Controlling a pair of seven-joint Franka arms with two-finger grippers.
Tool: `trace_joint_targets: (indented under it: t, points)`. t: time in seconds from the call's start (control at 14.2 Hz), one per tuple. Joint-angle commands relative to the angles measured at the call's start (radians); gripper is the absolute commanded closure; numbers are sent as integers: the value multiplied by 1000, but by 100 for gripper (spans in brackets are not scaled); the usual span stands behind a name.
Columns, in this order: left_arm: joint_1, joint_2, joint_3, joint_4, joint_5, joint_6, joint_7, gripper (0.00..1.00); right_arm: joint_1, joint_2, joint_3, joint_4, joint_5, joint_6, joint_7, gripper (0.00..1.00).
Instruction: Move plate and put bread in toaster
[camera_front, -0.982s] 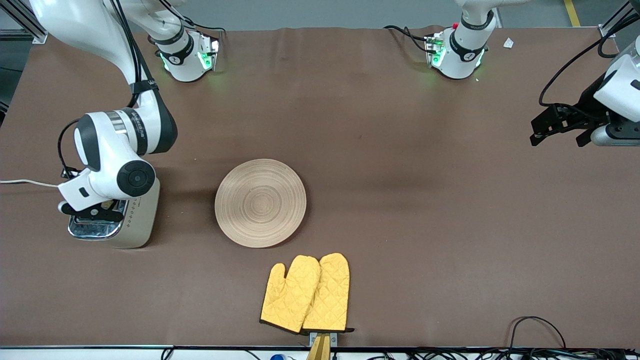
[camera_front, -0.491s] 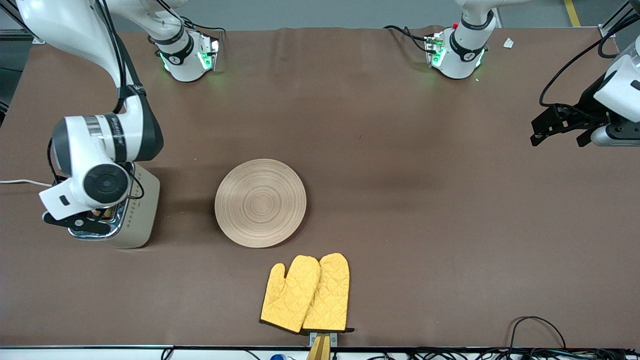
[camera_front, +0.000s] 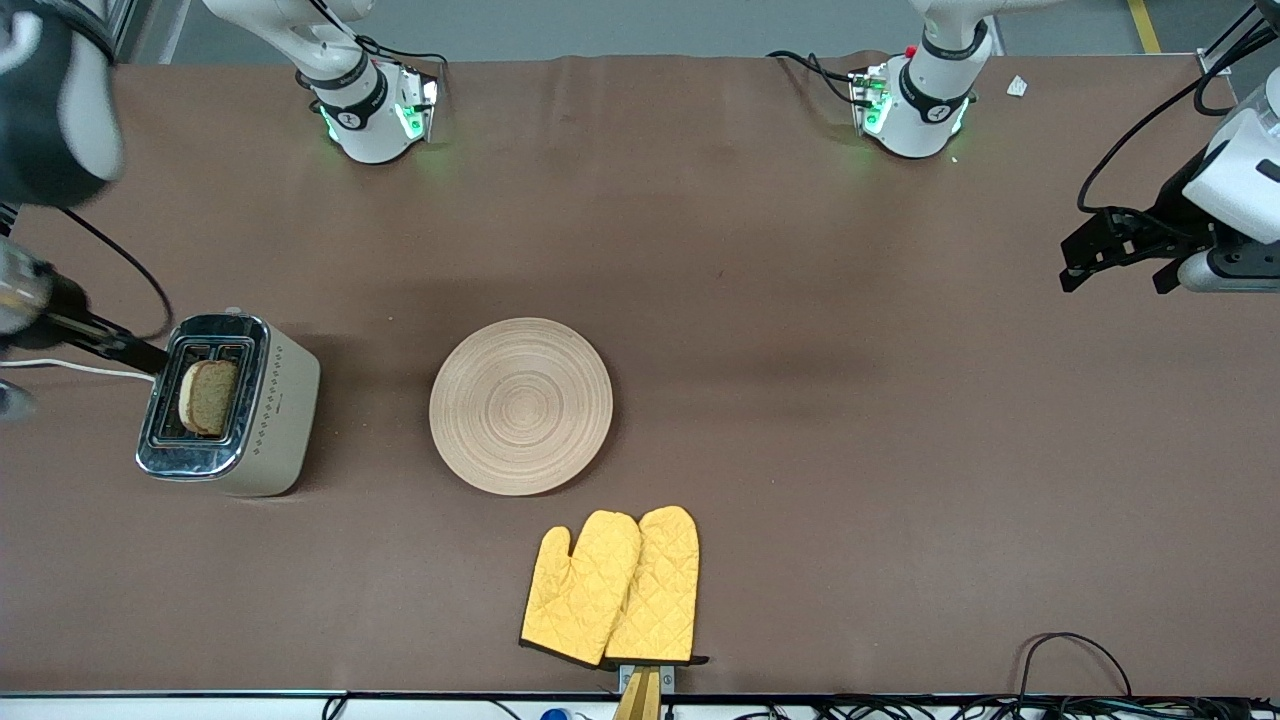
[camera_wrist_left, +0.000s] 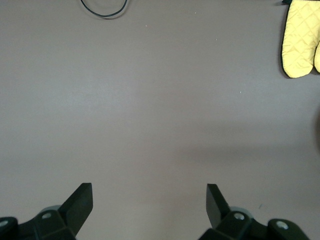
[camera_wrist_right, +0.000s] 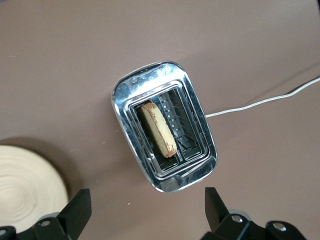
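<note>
Two yellow mitts (camera_front: 612, 587) lie near the plate (camera_front: 521, 405); both end effectors gape, empty.

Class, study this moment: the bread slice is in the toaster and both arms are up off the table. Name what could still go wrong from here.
1. The bread stands proud of its slot in the toaster, leaning slightly; it may not be fully seated.
2. The white cord trails off the toaster near the open right end effector above it; a low pass might snag it.
3. The plate lies close to the yellow oven mitts; sliding it nearer the front camera could push them.
</note>
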Motion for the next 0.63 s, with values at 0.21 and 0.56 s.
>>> trace_joint_targets:
  t: [0.21,0.56]
  points:
    - [3,6,-6,18,20,-5,2,0,-16,-196,18,-151,78,11,-132,0]
    - [6,6,-5,21,20,-5,3,0,-13,-196,19,-149,104,20,-134,0]
